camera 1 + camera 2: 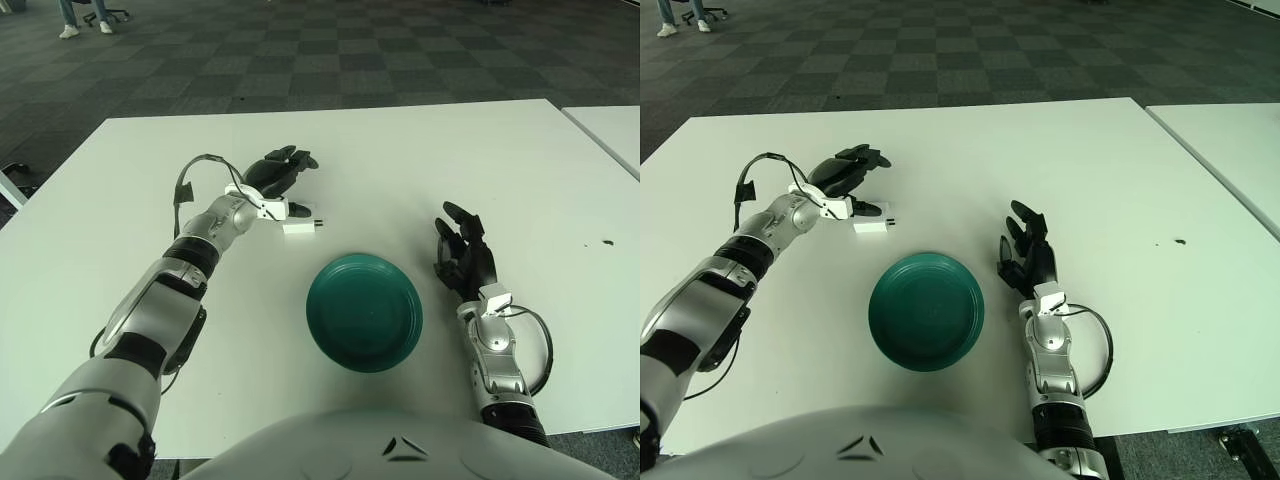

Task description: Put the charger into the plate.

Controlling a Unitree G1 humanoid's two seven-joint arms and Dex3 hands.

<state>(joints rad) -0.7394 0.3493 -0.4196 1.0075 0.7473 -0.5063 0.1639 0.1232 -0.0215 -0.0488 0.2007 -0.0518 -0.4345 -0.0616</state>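
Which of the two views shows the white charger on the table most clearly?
The left eye view: the charger lies nearer the picture's middle, its plug end visible beside the left hand. The right eye view shows the same charger farther left, equally unobstructed.

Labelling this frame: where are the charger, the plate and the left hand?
charger [297, 228]: left eye view, middle of its white body.
plate [365, 345]: left eye view, bare green inside.
left hand [280, 171]: left eye view, middle of the hand.
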